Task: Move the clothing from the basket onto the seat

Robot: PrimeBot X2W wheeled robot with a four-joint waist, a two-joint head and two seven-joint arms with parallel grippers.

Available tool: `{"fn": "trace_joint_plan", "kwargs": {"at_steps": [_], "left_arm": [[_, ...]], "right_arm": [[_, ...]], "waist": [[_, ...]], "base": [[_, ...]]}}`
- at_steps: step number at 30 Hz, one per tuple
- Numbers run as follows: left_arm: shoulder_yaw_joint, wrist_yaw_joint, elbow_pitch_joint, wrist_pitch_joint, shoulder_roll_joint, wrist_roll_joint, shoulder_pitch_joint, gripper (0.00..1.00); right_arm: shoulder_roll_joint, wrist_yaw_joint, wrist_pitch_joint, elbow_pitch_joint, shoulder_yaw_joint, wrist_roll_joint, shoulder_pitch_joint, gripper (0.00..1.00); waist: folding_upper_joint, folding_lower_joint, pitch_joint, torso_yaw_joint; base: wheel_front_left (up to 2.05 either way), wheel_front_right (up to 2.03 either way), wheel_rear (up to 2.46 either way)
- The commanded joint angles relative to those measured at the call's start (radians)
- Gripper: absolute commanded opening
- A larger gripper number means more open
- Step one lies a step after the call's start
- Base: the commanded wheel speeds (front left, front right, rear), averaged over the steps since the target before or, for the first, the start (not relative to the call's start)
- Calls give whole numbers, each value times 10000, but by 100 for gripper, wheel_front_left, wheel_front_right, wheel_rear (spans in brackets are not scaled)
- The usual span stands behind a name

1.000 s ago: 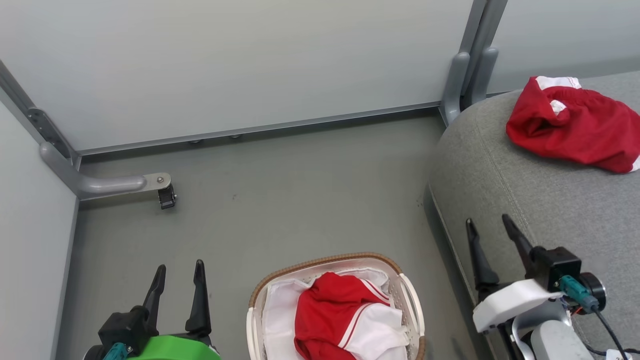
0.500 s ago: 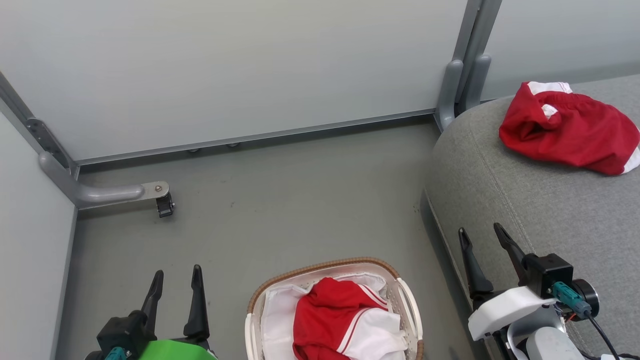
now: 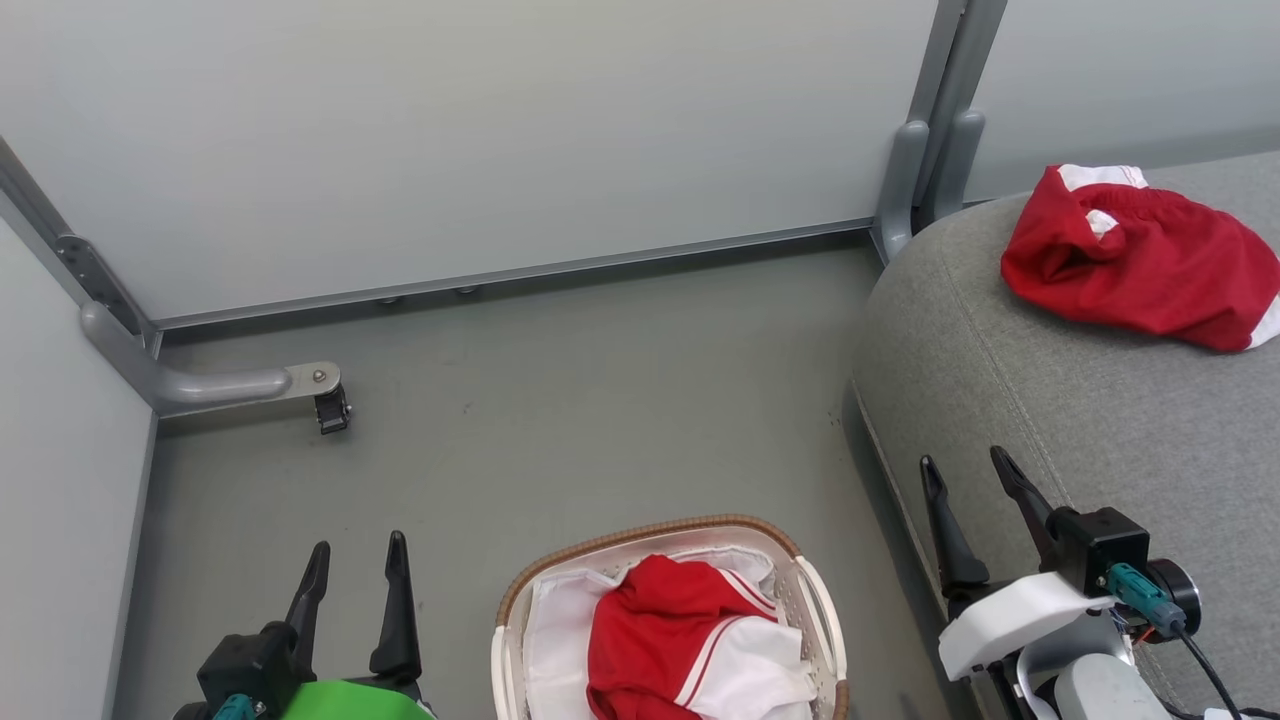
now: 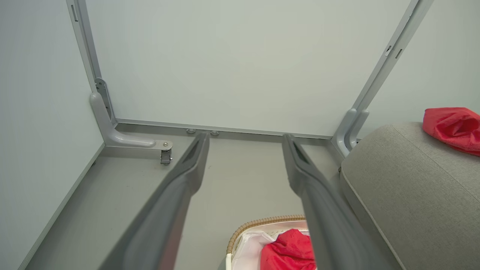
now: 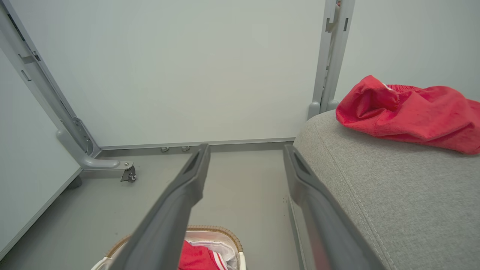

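The cream basket [image 3: 815, 610] with its brown rim stands on the floor at the bottom centre, and a red and white garment [image 3: 680, 640] lies inside on the white liner. Another red garment [image 3: 1135, 260] lies on the grey seat [image 3: 1050, 400] at the right. My left gripper [image 3: 358, 555] is open, low at the left of the basket, with nothing between its fingers. My right gripper [image 3: 963, 465] is open at the seat's front edge, right of the basket. The left wrist view shows the basket [image 4: 258, 223] and the seat [image 4: 412, 187]; the right wrist view shows the seat [image 5: 375, 180] with its garment [image 5: 408, 112].
Pale partition panels stand behind and at the left, on grey metal frames. A bracket foot with a small black caster [image 3: 333, 408] juts onto the floor at the left. An upright grey post [image 3: 925, 170] stands by the seat's corner. Grey floor lies between basket and panels.
The whole head picture has shifted slightly, so the camera moved. Both grippers stay open and the garments lie where they were.
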Motion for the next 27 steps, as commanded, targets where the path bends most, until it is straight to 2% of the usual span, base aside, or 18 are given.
{"fn": "trace_joint_plan", "kwargs": {"at_steps": [1, 9, 16, 22, 27], "left_arm": [[20, 26, 6, 5, 2, 7, 59, 100], [-307, -70, 85, 5, 2, 206, -316, 100], [-1649, -292, 928, 7, 8, 834, -1639, 100], [-3275, -381, 2735, 4, 16, 1348, -3452, 100], [-4823, -391, 4678, 13, 29, 1341, -4925, 100]], "right_arm": [[-38, -14, -49, 11, -45, 79, 25, 100], [-38, -14, -49, -206, -214, 7, -246, 100], [-38, -14, -49, -515, -666, -191, -718, 100], [-36, -14, -49, -907, -875, -290, -1438, 100], [-35, -14, -49, -1297, -773, -211, -2117, 100]], "waist": [[102, 1, 8, 4], [102, 1, 418, -24], [102, 1, 1455, -94], [102, 1, 2750, -395], [102, 1, 3972, -806]], "base": [[0, 0, 0], [0, 0, 0], [0, 0, 0], [0, 0, 0], [0, 0, 0]]}}
